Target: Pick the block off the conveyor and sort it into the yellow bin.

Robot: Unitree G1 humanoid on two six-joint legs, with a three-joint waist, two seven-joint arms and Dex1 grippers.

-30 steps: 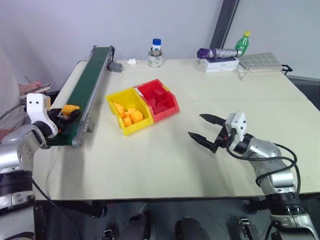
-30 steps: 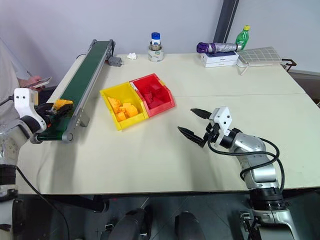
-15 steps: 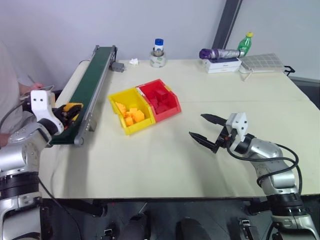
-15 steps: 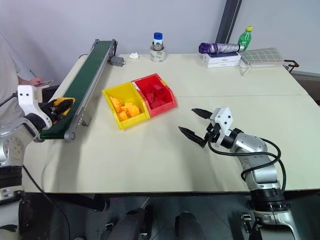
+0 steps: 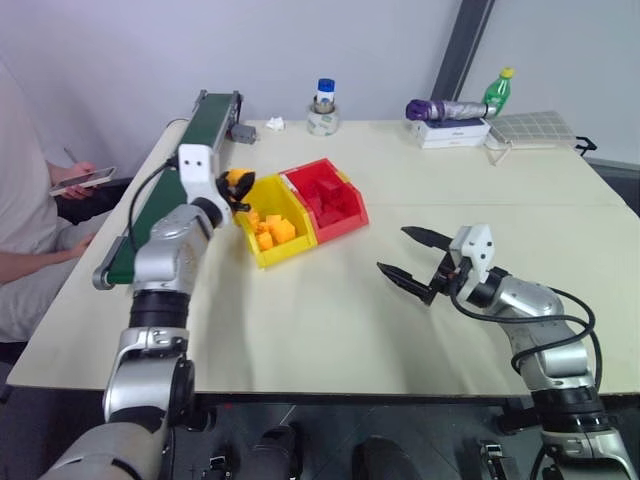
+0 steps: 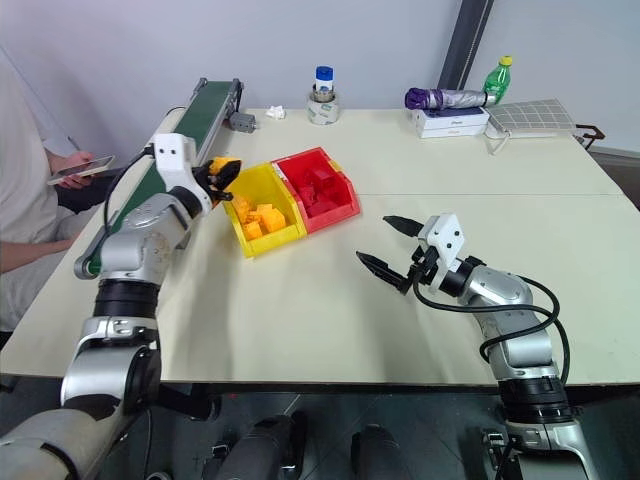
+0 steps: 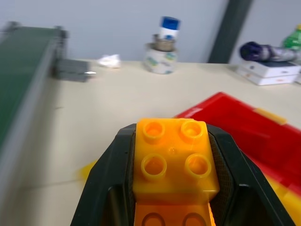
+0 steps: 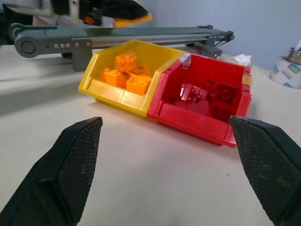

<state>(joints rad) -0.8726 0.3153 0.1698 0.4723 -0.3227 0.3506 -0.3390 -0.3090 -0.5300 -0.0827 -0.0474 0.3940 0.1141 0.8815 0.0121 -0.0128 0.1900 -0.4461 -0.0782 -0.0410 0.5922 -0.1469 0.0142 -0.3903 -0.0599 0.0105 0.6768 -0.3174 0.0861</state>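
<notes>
The left gripper (image 7: 171,188) has its jaws closed on the block (image 7: 173,162), a small yellow-orange piece with round studs on top, pinched between the two black fingers (image 7: 106,188). In the head views the block (image 6: 224,167) is in the air at the back corner of the yellow bin (image 6: 262,239), on the side nearest the conveyor (image 6: 205,112), and clear of the belt. The yellow bin lies on the pale surface (image 6: 300,310) just beside the conveyor's near half and already contains several yellow-orange blocks (image 6: 258,218).

A red bin (image 6: 340,205) touches the yellow bin's far side from the conveyor and holds red blocks (image 8: 207,94).

The right gripper (image 6: 388,246) hovers over the surface well apart from the yellow bin, on the red bin's side, with its jaws wide open and nothing between them; its wrist view looks toward both bins between its two black fingers (image 8: 70,165).

Past the yellow bin, at the surface's back edge, stands a white jar with a blue cap (image 6: 322,95) with a crumpled scrap of paper (image 6: 275,113) beside it; further along are a purple folded umbrella (image 6: 445,98) lying on a white box (image 6: 450,120) and a green bottle (image 6: 493,78). On the far side of the conveyor from the yellow bin a person's hand (image 6: 75,168) holds a phone (image 6: 80,170).
</notes>
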